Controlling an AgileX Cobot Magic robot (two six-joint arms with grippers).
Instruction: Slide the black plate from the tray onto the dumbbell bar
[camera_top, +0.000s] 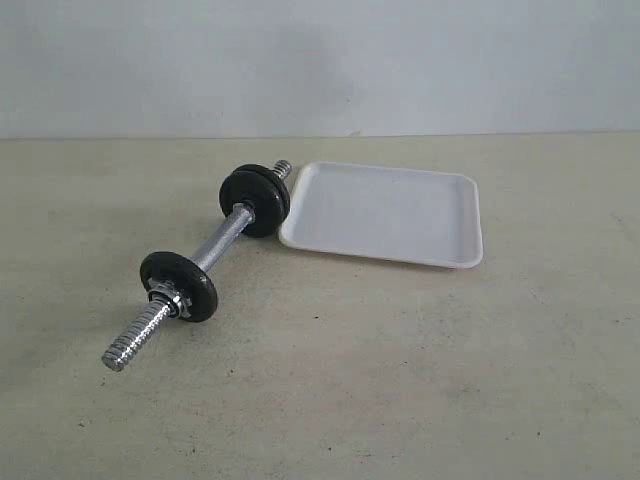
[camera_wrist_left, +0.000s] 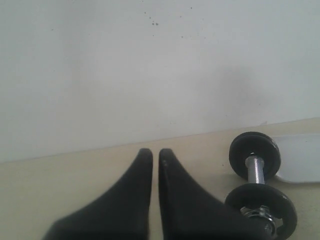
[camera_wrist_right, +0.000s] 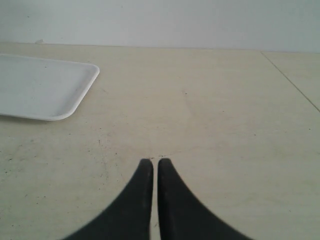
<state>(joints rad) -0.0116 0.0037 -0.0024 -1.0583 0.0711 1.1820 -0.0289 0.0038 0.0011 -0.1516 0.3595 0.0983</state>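
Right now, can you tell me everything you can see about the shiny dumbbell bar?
The dumbbell bar is a shiny, chrome-looking rod lying flat on the beige table, slanting away from the exterior view. Its middle is finely knurled and both ends have coarse threads. One black disc sits on the nearer end with a metal nut against it. A thicker stack of black discs sits on the far end, right beside a corner of the white tray; whether they touch is unclear.
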